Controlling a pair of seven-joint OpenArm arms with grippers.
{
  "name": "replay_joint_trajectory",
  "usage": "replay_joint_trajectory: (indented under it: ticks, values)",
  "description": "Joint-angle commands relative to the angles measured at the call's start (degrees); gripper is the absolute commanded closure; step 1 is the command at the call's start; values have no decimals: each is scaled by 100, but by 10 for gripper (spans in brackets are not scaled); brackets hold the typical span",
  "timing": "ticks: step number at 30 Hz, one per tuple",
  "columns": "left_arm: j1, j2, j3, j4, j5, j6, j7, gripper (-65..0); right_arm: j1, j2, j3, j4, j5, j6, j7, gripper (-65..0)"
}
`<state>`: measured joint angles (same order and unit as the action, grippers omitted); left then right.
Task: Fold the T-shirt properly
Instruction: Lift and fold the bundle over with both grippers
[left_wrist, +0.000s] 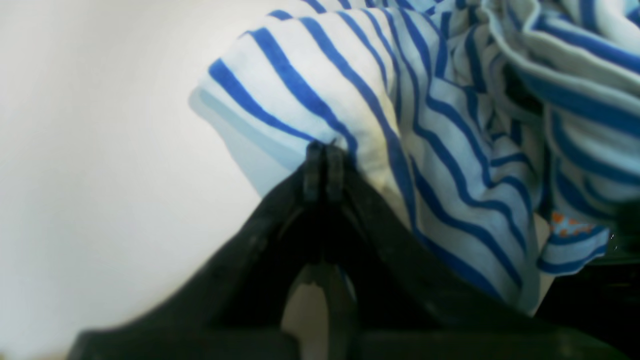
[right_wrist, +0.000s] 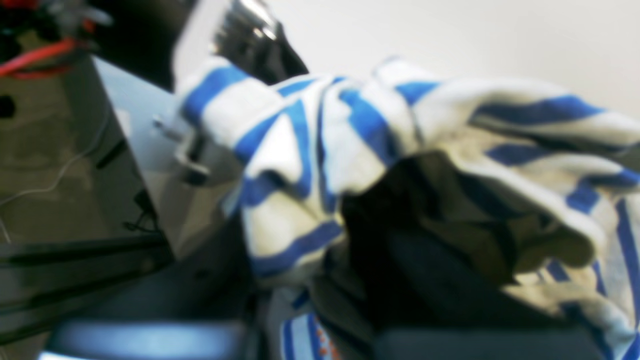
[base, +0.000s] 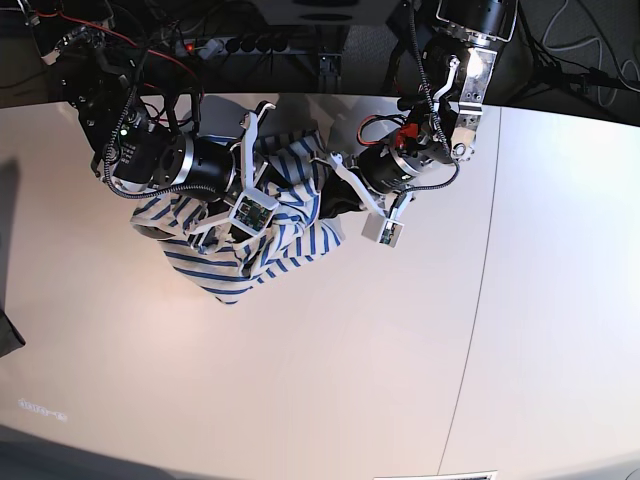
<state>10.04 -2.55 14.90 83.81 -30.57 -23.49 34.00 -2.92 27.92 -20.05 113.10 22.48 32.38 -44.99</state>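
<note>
One T-shirt (base: 270, 240), two arms, one table (base: 350, 380)

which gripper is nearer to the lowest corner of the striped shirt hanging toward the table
Right. The right gripper sits in the bunched T-shirt just above that hanging corner. The left gripper, fingers shut on the cloth, grips the far side, farther off.

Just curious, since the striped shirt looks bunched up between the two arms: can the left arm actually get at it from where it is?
Probably yes: the left gripper already looks shut on a fold of the T-shirt, nothing between them.
</note>
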Motion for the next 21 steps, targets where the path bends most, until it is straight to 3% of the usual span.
replay_joint_trajectory:
  ticks: [1,4,6,12,17,21]
  values:
    - [59,0,20,-22,136,-35,310,0,81,46,26,17,70,39,199,0]
    - [57,0,20,-22,70,-33,310,0,83,46,13,-166,109,42,376,-247]
    - [52,-2,17,-22,72,-35,313,0,83,46,-35,-223,109,42,494,-348]
    - [-61,-2,-168,-17,-103,-37,490,0,85,44,-210,-221,723,42,647,-358]
    - [-267,-2,-540,-15,-361,-44,807,0,236,-153,-208,-149,734,42,855,-358]
    - [-352,-20,-782,-15,-699,-581,981,0,529,-437,-208,-146,730,42,848,-358]
